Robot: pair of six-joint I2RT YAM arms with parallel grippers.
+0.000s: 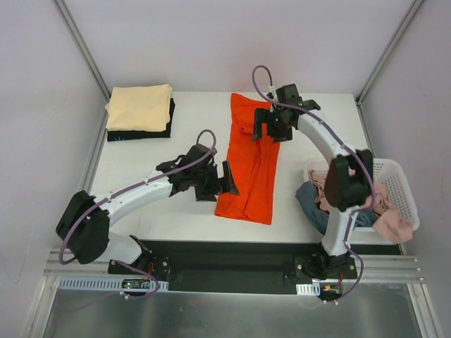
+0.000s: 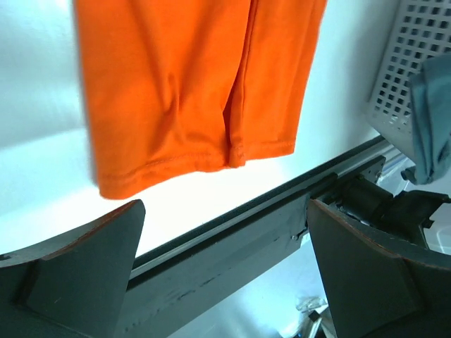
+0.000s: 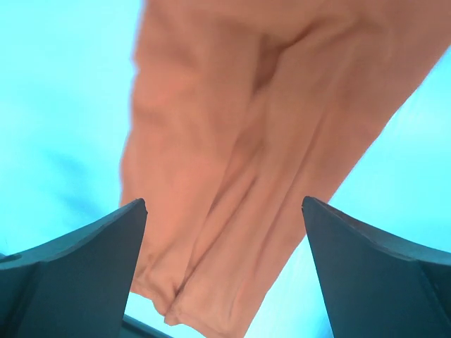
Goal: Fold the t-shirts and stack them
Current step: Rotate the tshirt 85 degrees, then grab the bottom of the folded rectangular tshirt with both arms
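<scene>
An orange-red t-shirt (image 1: 250, 165) lies folded lengthwise in a long strip in the middle of the table; it also shows in the left wrist view (image 2: 190, 84) and in the right wrist view (image 3: 261, 141). My left gripper (image 1: 227, 179) is open and empty, just left of the shirt's near end. My right gripper (image 1: 266, 130) is open and empty, hovering over the shirt's far end. A folded pale yellow-cream shirt (image 1: 139, 107) lies on a folded black shirt (image 1: 141, 132) at the far left. Pink (image 1: 391, 218) and dusty blue (image 1: 313, 204) shirts hang out of the basket.
The white lattice basket (image 1: 398, 176) stands at the table's right edge; a corner of it shows in the left wrist view (image 2: 416, 63). A black rail (image 1: 232, 246) runs along the near table edge. Metal frame posts (image 1: 84, 49) rise at the back corners.
</scene>
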